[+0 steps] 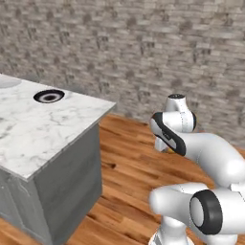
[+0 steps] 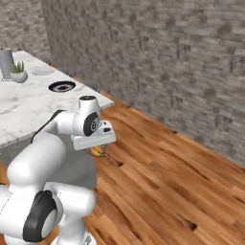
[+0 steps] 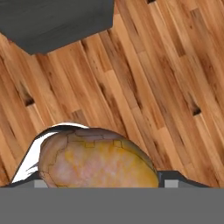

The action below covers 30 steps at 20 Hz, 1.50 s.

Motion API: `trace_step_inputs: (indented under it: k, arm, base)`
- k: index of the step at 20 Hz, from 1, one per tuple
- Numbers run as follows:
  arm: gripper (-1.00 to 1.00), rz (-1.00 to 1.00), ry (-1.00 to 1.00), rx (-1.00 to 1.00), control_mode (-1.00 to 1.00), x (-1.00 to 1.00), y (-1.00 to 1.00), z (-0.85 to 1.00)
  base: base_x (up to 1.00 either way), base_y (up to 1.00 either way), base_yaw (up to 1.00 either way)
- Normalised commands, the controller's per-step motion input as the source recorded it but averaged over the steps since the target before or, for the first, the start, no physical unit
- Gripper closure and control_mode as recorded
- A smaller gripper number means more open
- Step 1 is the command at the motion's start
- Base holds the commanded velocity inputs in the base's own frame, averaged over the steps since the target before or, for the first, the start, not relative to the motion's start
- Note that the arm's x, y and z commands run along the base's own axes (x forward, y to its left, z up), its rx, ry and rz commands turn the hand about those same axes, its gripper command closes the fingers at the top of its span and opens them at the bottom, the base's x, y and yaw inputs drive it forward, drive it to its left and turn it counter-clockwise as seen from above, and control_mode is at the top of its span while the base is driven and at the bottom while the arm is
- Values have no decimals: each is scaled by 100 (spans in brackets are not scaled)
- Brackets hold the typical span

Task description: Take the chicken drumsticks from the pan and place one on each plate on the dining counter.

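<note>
Hand view, lower centre: the gripper (image 3: 103,181) stands wide, its jaws clasping a golden-brown chicken drumstick (image 3: 98,162) whose lower part is cut off at the bottom of the frame, above the wooden floor (image 3: 144,87). Right base view, centre left: the same drumstick shows as a small yellow patch under the hand, mostly hidden by it, beside the grey base of the dining counter (image 2: 28,107). Farther off, at upper left, the dark plate (image 2: 62,86) lies on the marble near the counter's corner, with a pale plate (image 2: 42,72) beyond it hard to make out.
</note>
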Motion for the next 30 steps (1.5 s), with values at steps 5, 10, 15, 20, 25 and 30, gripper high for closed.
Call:
trace_step_inputs:
  k: [5, 10, 15, 20, 25, 30]
  arm:
    - [100, 0, 0, 0, 100, 0, 0, 0]
    - [100, 0, 0, 0, 100, 0, 0, 0]
    - [100, 0, 0, 0, 100, 0, 0, 0]
    - [100, 0, 0, 0, 100, 0, 0, 0]
    - [100, 0, 0, 0, 100, 0, 0, 0]
    - [100, 0, 0, 0, 100, 0, 0, 0]
  base:
    - [100, -36, 0]
    - [100, -33, 1]
    - [100, -26, 5]
    - [100, -13, 23]
    - [100, -10, 33]
    - [100, -10, 41]
